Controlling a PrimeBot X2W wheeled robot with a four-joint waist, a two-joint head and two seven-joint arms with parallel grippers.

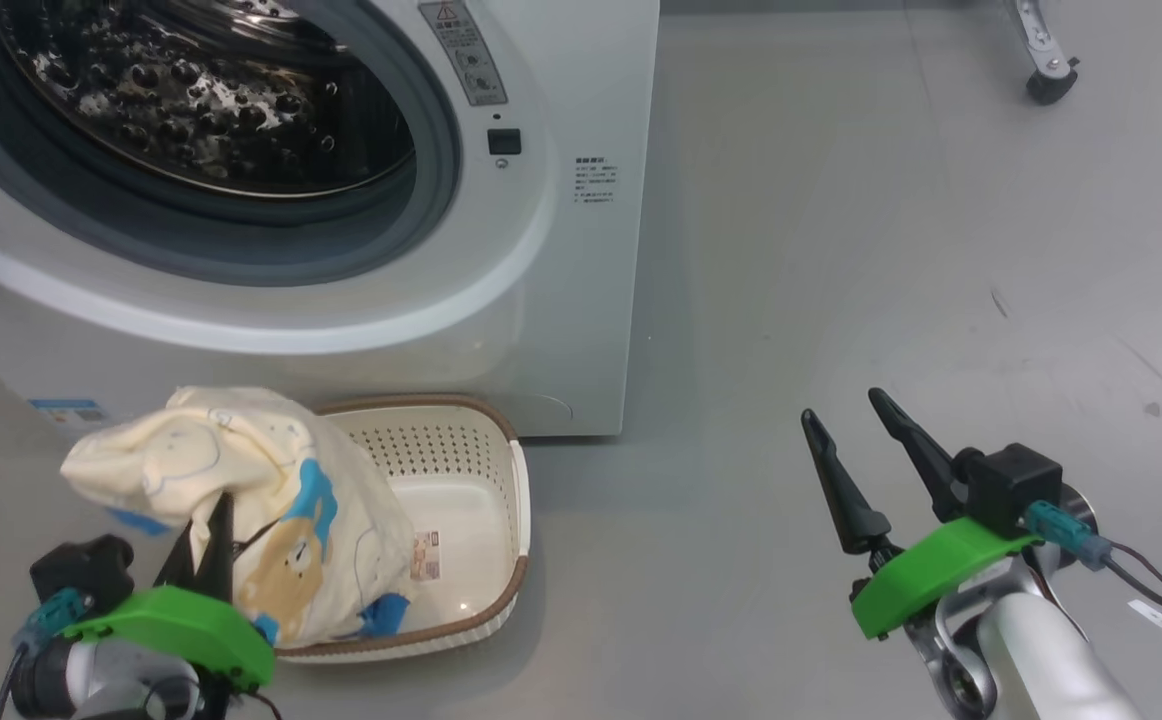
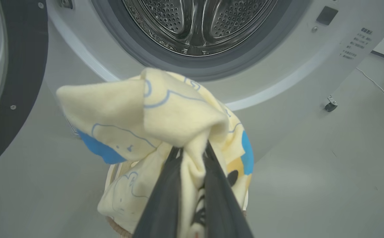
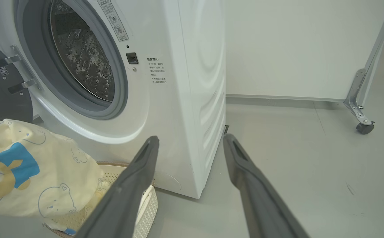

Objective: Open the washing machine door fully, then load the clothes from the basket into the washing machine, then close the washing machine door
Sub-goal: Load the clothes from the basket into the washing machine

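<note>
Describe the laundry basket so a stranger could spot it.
Find the big white washing machine. On the floor before it, below the open drum, sits the basket. It is cream plastic with perforated walls and a brown rim, unlike the soft yellow garment over it.

A smooth grey floor (image 1: 841, 300) lies evenly lit, with a few small dark scuffs (image 1: 999, 300). In the right wrist view a white partition panel (image 3: 294, 46) stands behind, a grey strip (image 3: 278, 97) along its foot. Its metal leg (image 3: 355, 89) ends in a black caster (image 3: 364, 127). A thin white cable (image 2: 380, 88) trails over the floor.
</note>
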